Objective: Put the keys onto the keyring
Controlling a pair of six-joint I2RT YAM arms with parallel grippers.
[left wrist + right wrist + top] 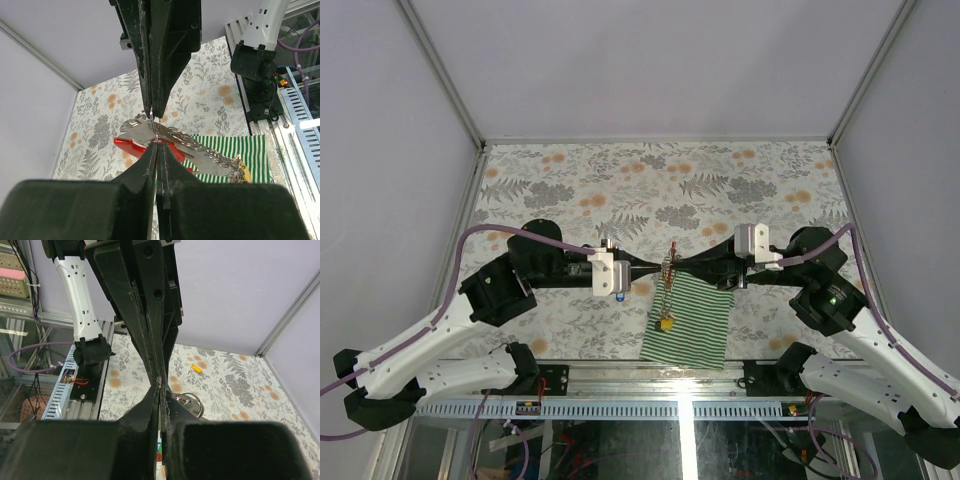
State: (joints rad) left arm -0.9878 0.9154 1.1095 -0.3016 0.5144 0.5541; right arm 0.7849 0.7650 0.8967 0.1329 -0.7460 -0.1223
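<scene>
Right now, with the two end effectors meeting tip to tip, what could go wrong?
1. Both the left end effector and right end effector pinch one thin wire ring by their very tips; a small pull apart could let it slip.
2. Then the keyring and its yellow tag would likely drop onto the striped cloth.

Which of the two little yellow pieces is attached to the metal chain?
The yellow piece at the free end of the chain, over the green-striped cloth. The other yellow piece lies loose on the flowered table, away from the chain.
</scene>
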